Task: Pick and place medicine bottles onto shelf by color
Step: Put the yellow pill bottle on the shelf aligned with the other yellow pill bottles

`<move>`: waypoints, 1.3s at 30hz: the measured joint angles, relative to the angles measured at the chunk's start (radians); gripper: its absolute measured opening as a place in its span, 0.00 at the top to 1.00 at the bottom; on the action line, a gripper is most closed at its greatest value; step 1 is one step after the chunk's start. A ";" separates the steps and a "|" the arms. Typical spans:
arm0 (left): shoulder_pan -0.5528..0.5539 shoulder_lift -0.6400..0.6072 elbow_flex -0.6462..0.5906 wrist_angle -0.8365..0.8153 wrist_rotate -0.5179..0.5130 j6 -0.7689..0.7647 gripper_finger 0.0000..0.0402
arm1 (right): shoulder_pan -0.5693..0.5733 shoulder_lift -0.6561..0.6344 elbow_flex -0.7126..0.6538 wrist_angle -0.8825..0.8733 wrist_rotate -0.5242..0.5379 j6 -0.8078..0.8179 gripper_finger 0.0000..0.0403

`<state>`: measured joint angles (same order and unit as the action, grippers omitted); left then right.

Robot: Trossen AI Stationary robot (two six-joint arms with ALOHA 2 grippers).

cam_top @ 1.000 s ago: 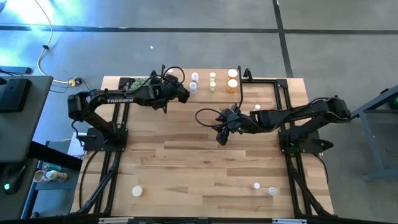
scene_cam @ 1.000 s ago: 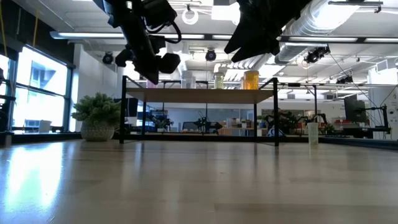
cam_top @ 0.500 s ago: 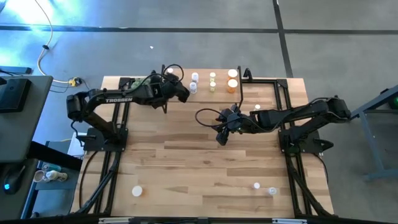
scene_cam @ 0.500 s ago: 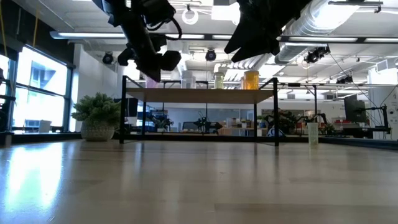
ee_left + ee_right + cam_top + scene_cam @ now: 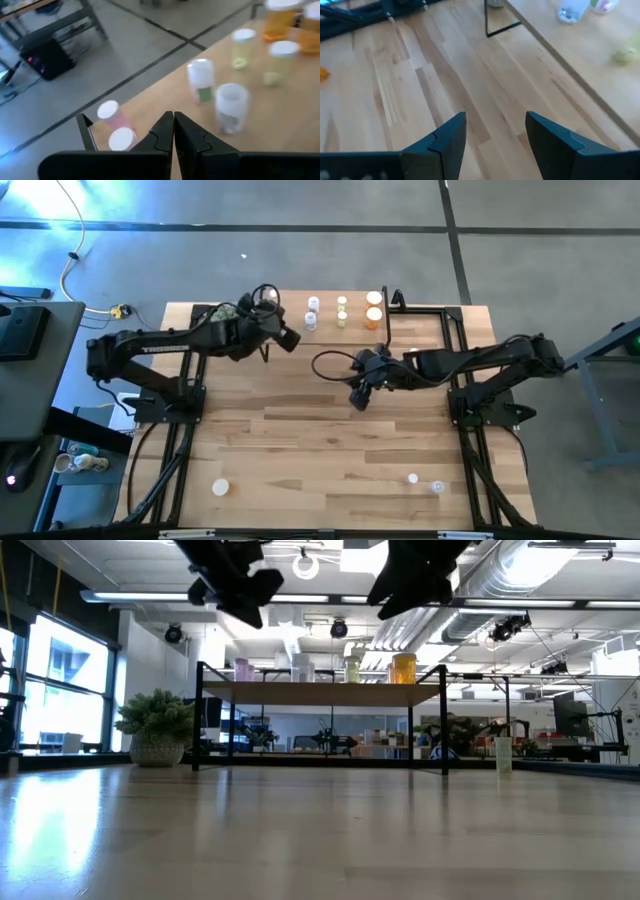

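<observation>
The shelf (image 5: 330, 325) stands at the table's far edge on thin black legs. On its wooden top stand two pink bottles (image 5: 108, 112), two whitish bottles (image 5: 201, 80), two yellow-green bottles (image 5: 243, 45) and two orange bottles (image 5: 374, 308), each standing upright on its base. My left gripper (image 5: 285, 335) is shut and empty, hovering above the shelf's left end near the pink bottles; it also shows in its wrist view (image 5: 173, 131). My right gripper (image 5: 359, 397) is open and empty above the table's middle, on the near side of the shelf.
Loose bottles lie on the table: one at the near left (image 5: 220, 487), two at the near right (image 5: 412, 477) (image 5: 437, 487), one by the right arm (image 5: 414, 352). The shelf's black leg (image 5: 495, 25) shows ahead of my right gripper. Bare wood lies between.
My left gripper has risen well above the shelf top and drawn back a little toward the table's left edge, staying shut. The pink bottles stay standing on the shelf. My right gripper has risen slightly.
</observation>
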<state>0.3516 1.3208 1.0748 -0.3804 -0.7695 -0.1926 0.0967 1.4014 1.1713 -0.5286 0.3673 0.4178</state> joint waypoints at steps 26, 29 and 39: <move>-0.179 -0.353 -0.468 0.411 0.403 0.185 0.99 | -0.182 -0.015 0.232 -0.653 0.400 0.099 0.51; -0.188 -0.396 -0.511 0.446 0.454 0.218 0.99 | -0.218 -0.029 0.232 -0.762 0.402 0.200 0.51; -0.188 -0.506 -0.557 0.452 0.597 0.343 0.99 | -0.314 -0.156 0.017 -0.796 0.323 0.403 0.51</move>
<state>0.1635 0.8146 0.5182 0.0719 -0.1729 0.1500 -0.2174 1.2452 1.1887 -1.3250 0.6903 0.8203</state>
